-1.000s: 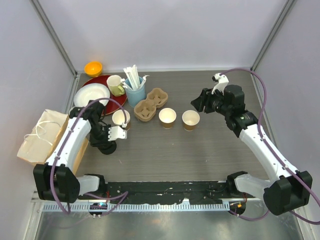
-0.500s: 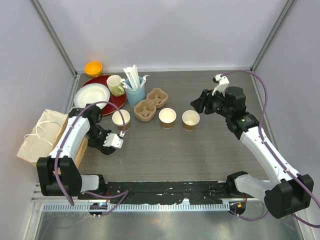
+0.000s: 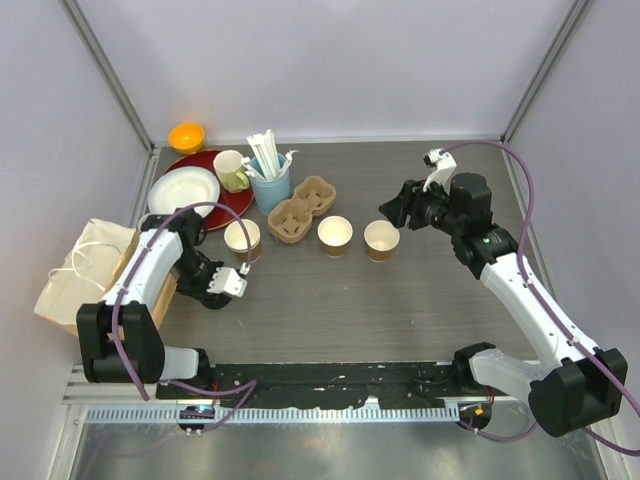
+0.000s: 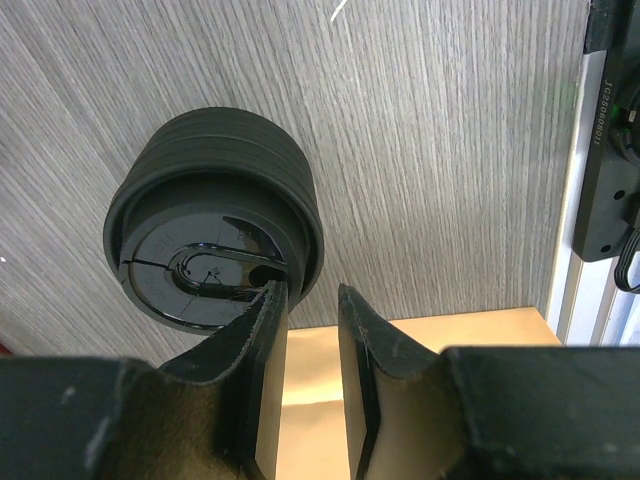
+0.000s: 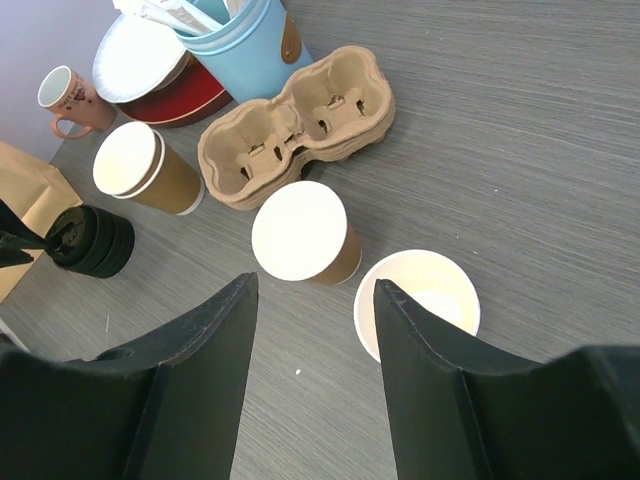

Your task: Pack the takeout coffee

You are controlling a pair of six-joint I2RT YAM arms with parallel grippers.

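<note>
From above, we saw three kraft cups (image 3: 335, 235) standing in a row at mid-table, all uncovered. The pulp carrier (image 3: 300, 208) lay just behind them with both pockets empty. The left gripper (image 3: 232, 285) sat low over the table, near the leftmost cup and beside the paper bag (image 3: 85, 270). The right gripper (image 3: 393, 210) hovered just beside the rightmost cup. The blue cup (image 3: 270, 182) held white sticks.

Through the left wrist camera, the stack of black lids (image 4: 215, 230) stood upright on the table directly ahead of the fingers (image 4: 262, 380), with its near rim falling between the two tips. The jaws stood a narrow gap apart, and we saw nothing pinched between them, only the bag showing through. We judged the left arm the nearer one for lifting a lid, and that the grip had to take the top lid's rim alone.

Through the right wrist camera, the jaws stood part open and empty, angled mostly sideways toward the middle and rightmost cups. We could not tell whether any cup held coffee.
</note>
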